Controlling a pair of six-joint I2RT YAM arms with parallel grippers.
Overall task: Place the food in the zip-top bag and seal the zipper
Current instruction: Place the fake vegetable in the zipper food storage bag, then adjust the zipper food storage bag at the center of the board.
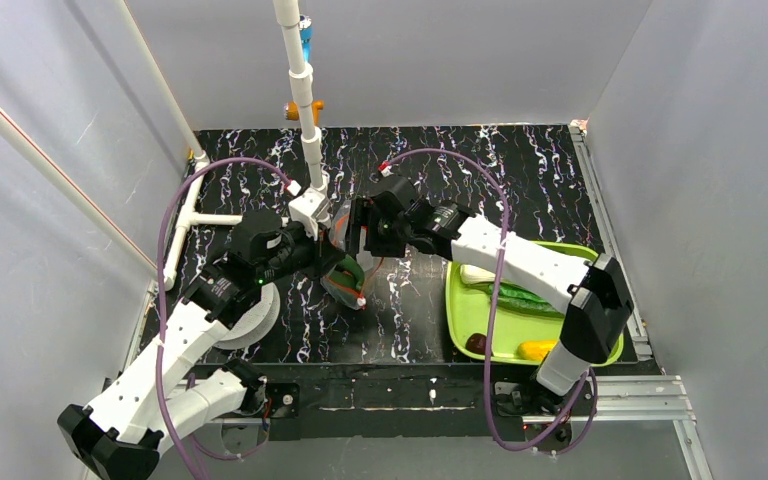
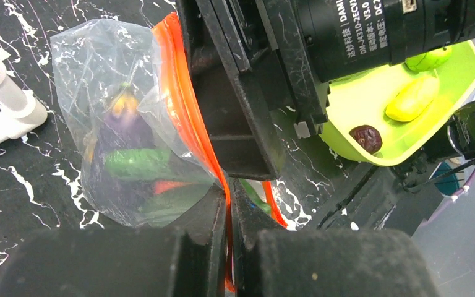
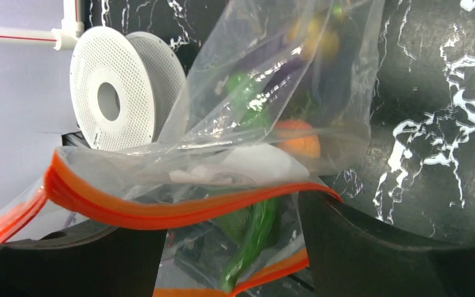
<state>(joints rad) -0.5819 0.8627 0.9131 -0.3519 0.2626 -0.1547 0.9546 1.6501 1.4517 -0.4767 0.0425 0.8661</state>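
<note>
The clear zip-top bag (image 1: 348, 285) hangs between my two grippers over the black table. My left gripper (image 2: 230, 247) is shut on its red-orange zipper (image 2: 185, 105). Through the plastic I see a purple eggplant (image 2: 127, 127) and a green cucumber (image 2: 139, 162). My right gripper (image 3: 232, 247) stands open at the bag's mouth, one finger on each side of the gaping zipper (image 3: 161, 210). A long green piece (image 3: 253, 238) lies inside the mouth between them, untouched. An orange peach (image 3: 297, 139) sits deeper in the bag.
A lime-green tray (image 1: 457, 330) at the right holds a cucumber (image 1: 515, 297), bok choy (image 1: 478, 274), a plum (image 1: 476, 343) and a yellow piece (image 1: 537, 349). A white spool (image 1: 255, 315) lies left of the bag. A white pipe (image 1: 305, 100) rises just behind the grippers.
</note>
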